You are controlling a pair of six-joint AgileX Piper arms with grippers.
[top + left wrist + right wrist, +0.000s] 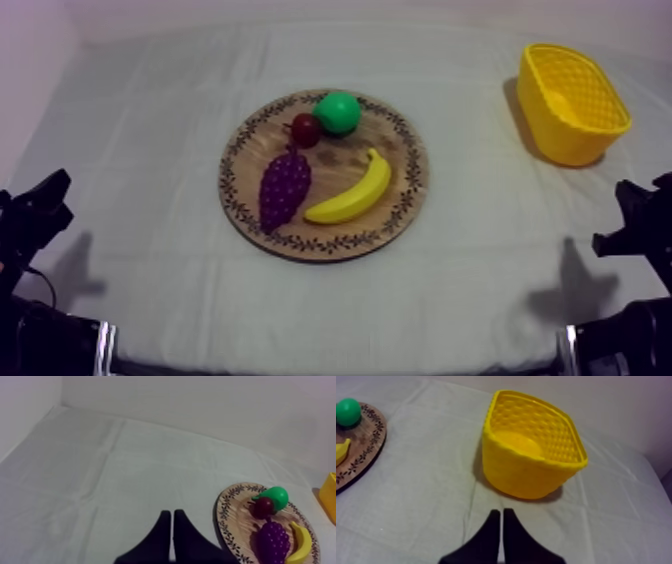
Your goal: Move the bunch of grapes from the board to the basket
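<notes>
Left end effector (172, 514) and right end effector (501, 512), each pressed together, sit well apart from bunch of grapes (284, 188).

Left arm (35, 215): matte black, with a blocky, angular outline behind the jaws. Further back from the jaws, a pale silver band (103, 347) rings the black base link. Right arm (640, 230): same build, black and boxy, with a matching pale band (570, 347) at its base end. Left jaws, wrist view: two black fingers (159, 543), flat-sided, tapering to blunt tips, with a thin pale slit between them. Right jaws: identical fingers (486, 543), same taper, same slit. Surface detail is too dark to make out.
</notes>
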